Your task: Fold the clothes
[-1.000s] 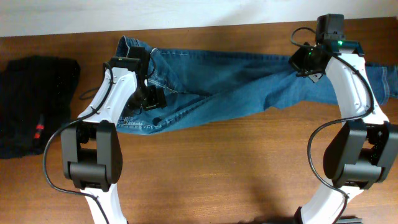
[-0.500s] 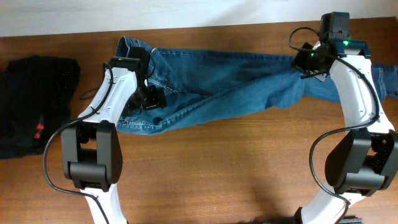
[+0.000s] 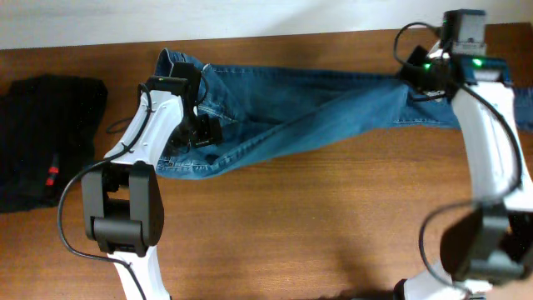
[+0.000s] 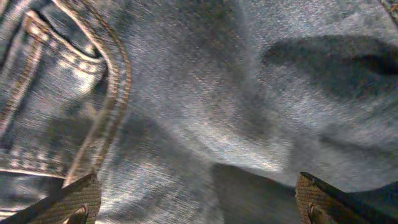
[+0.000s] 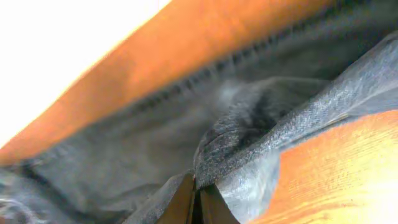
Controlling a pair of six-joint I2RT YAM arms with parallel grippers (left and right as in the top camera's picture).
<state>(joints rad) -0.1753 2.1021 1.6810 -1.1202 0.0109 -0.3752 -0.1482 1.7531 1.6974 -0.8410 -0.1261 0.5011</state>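
Denim jeans (image 3: 308, 112) sprawl across far side of wooden table (image 3: 316, 217), waist left, legs right. Right gripper (image 3: 414, 79) clenched on leg fabric. Left gripper (image 3: 202, 132) spread wide over seat, grasping nothing. Best approach, likely: pull leg taut and level, waist pinned, so crease runs straight. Leg ends hidden behind right arm. Right wrist view blurred. Unclear whether left fingertips (image 4: 81, 199) touch denim.

- A crumpled black fabric garment (image 3: 43, 133) bearing a small red tag (image 3: 52, 173) is seen at the left edge.
- A brown wooden table (image 3: 291, 225) is bordered along the top by a white wall (image 3: 166, 17).
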